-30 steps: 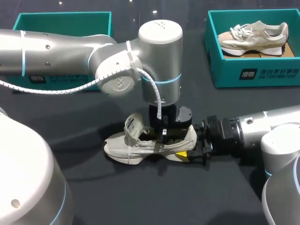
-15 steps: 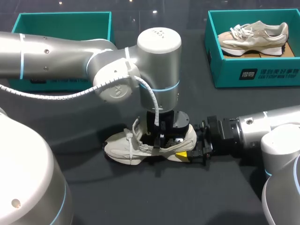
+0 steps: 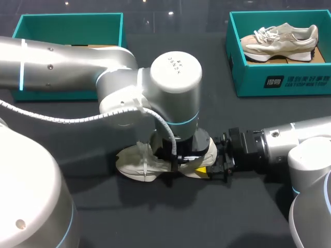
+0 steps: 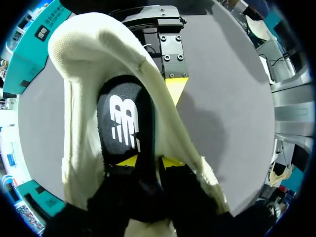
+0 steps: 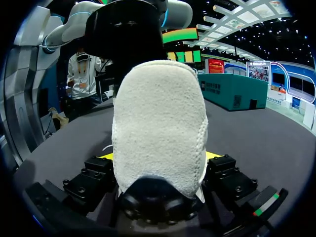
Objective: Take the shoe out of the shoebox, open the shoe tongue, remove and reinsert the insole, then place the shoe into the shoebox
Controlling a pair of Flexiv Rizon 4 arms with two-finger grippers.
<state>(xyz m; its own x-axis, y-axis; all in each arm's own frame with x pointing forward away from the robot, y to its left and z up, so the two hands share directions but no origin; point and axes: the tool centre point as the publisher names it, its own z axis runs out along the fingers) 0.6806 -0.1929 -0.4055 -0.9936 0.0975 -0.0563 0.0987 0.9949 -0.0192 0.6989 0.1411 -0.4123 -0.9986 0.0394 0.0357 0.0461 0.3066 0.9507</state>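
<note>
Over the last second the left arm [image 3: 67, 67] has come down: its wrist, which stood above the shoe [image 3: 132, 163], now sits low over it and covers the shoe's middle, and the left gripper [image 4: 149, 162] has sunk deeper into the opening. The shoe and the right gripper [image 3: 209, 166] have kept their place.

At the far left of the table [image 3: 155, 217] stands the left shoebox [image 3: 67, 15], teal and well apart from the shoe. The left arm crosses in front of it and bends down near the table's middle. In the left wrist view its gripper is inside the shoe, fingers set narrow, with the black insole [image 4: 123, 123] running between the two yellow tips; both tips touch it, so it is held. One long edge of the insole is tipped up, showing a teal side.

The cream shoe rests on its sole on the table, toe toward the left and heel toward the right. The right gripper, at the end of the right arm [image 3: 289, 144] that comes in low along the table, clamps the heel from both sides; in the right wrist view the heel fills the space between its fingers.

At the far right stands the right shoebox [image 3: 248, 82], with a second shoe [image 3: 279, 40] lying in it
</note>
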